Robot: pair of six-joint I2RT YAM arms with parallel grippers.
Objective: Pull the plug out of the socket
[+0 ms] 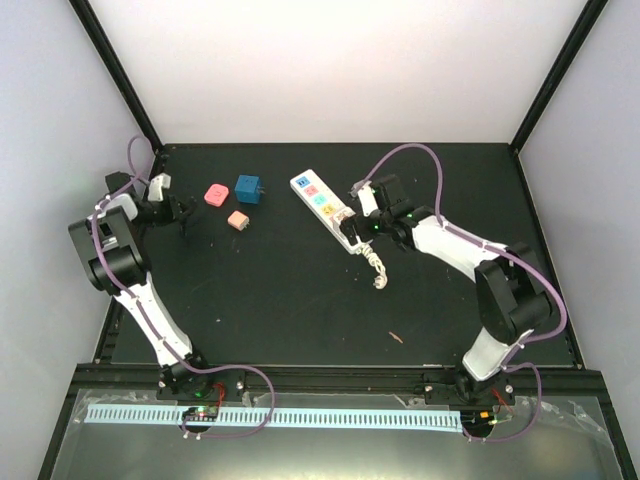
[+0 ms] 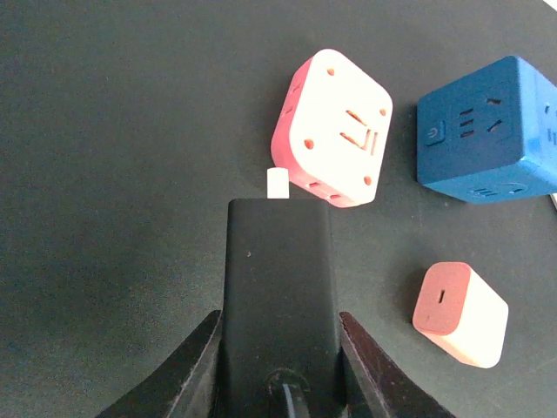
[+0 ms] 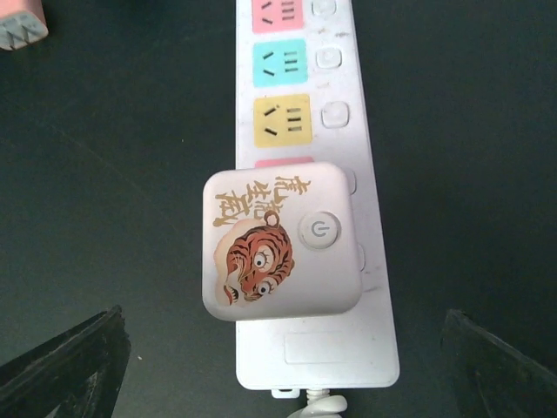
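Observation:
The socket is a long white power strip (image 1: 316,196) lying diagonally at the table's middle back, its bundled white cord (image 1: 378,270) at the near end. In the right wrist view the strip (image 3: 365,131) shows pink, cyan and yellow outlets. The plug (image 3: 278,239), a white cube with a tiger picture and a power button, sits in the outlet nearest the cord end. My right gripper (image 3: 278,383) is open wide above that end, its fingers (image 3: 61,366) well clear on both sides of the plug; it also shows in the top view (image 1: 356,222). My left gripper (image 2: 278,348) is shut on a black block (image 2: 278,287) at the far left (image 1: 183,214).
A pink cube socket (image 2: 335,126), a blue cube socket (image 2: 492,131) and a small pink adapter (image 2: 459,312) lie just ahead of the left gripper, left of the strip (image 1: 238,219). A small red scrap (image 1: 397,337) lies near the front right.

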